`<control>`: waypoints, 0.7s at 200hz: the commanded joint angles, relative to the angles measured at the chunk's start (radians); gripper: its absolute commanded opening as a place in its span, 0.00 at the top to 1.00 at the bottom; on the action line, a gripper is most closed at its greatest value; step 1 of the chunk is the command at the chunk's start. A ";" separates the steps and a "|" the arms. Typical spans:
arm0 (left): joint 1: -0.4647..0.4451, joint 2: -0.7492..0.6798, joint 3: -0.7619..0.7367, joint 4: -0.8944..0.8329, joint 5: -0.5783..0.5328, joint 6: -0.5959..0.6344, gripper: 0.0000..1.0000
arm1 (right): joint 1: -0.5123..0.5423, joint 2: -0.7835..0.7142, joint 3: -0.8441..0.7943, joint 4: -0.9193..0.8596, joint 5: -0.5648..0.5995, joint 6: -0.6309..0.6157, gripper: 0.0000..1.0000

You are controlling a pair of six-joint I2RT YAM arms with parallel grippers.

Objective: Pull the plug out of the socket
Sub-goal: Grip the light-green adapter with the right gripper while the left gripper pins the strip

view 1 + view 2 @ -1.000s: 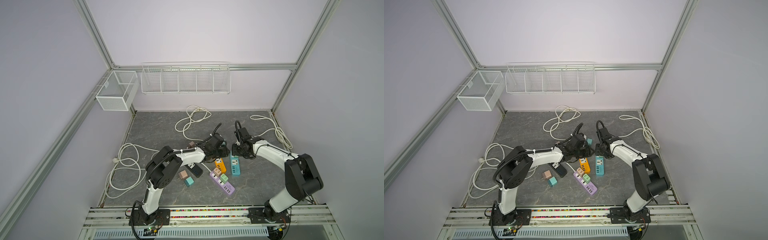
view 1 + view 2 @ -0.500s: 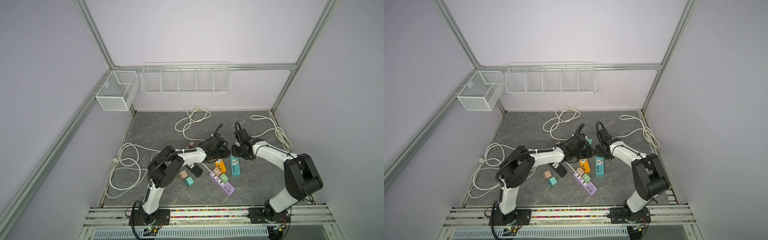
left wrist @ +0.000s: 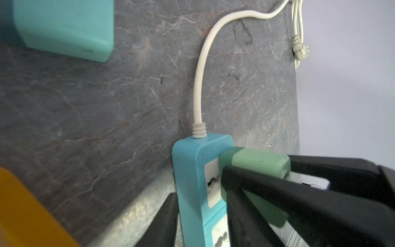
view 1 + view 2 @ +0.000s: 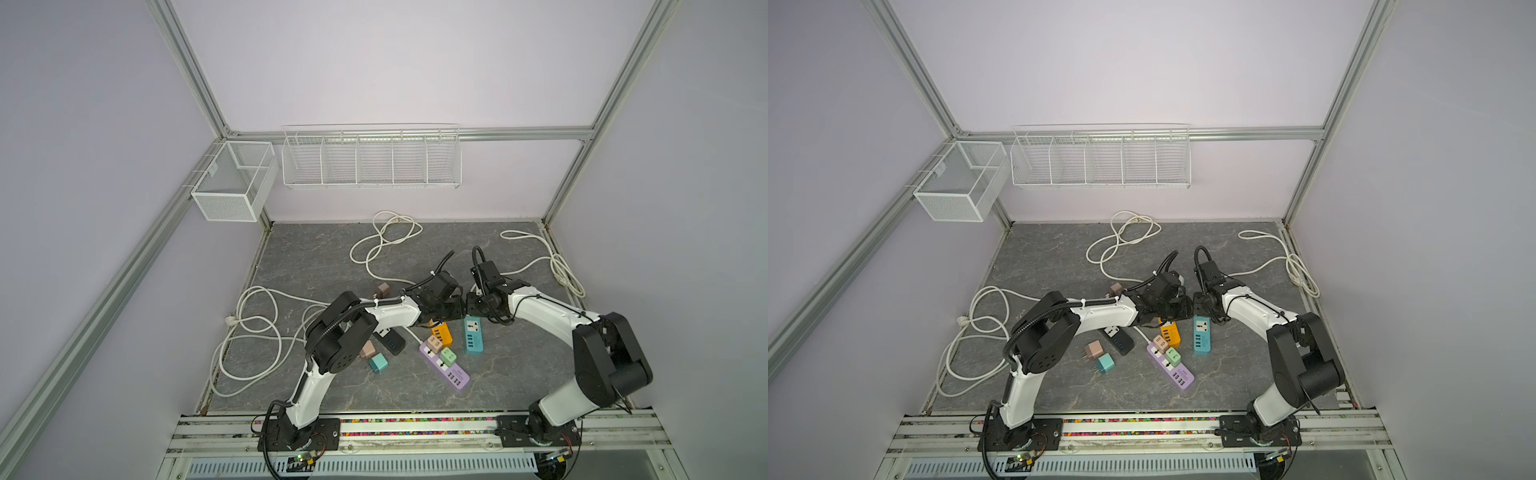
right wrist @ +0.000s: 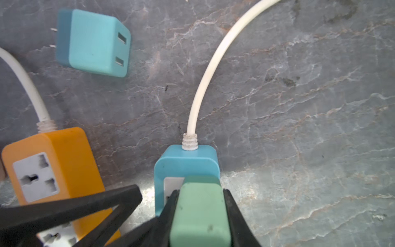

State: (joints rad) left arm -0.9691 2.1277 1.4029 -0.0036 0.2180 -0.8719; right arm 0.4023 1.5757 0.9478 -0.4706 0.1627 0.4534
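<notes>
A green plug (image 5: 199,213) sits in the end socket of a blue power strip (image 5: 186,162) lying on the grey table. My right gripper (image 5: 199,192) is shut on the plug, one black finger (image 5: 232,205) on each side of it. In the left wrist view the same plug (image 3: 256,162) sticks out of the blue strip (image 3: 188,181), and my left gripper (image 3: 201,205) is shut on the strip's body. In both top views the two grippers (image 4: 455,311) (image 4: 473,307) meet over the strip's far end (image 4: 472,336) and hide the plug.
An orange strip (image 5: 53,171) lies close beside the blue one, with a loose teal adapter (image 5: 94,42) beyond it. A purple strip (image 4: 446,368) carrying two adapters, a black strip (image 4: 390,341), two loose adapters (image 4: 374,357) and white cables (image 4: 257,328) lie nearby. Wire baskets (image 4: 370,160) hang on the walls.
My right gripper's jaws have closed onto the green plug. The left gripper has kept its hold on the blue strip, and both arms have barely shifted.
</notes>
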 commanded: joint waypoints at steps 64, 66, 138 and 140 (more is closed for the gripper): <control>-0.017 0.067 0.046 -0.056 0.005 0.006 0.64 | 0.006 -0.005 -0.009 -0.030 -0.003 0.024 0.72; -0.018 0.066 0.045 -0.059 0.003 0.007 0.64 | 0.006 -0.006 -0.009 -0.030 -0.004 0.024 0.72; -0.019 0.078 -0.027 -0.085 -0.028 0.015 0.65 | 0.039 0.019 0.027 -0.052 0.028 0.029 0.73; -0.019 0.076 -0.030 -0.083 -0.030 0.016 0.65 | 0.039 0.019 0.027 -0.053 0.029 0.027 0.73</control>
State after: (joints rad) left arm -0.9771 2.1632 1.4208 -0.0288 0.2226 -0.8700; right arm 0.4210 1.5787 0.9539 -0.4778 0.1852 0.4717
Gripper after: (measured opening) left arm 0.353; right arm 0.305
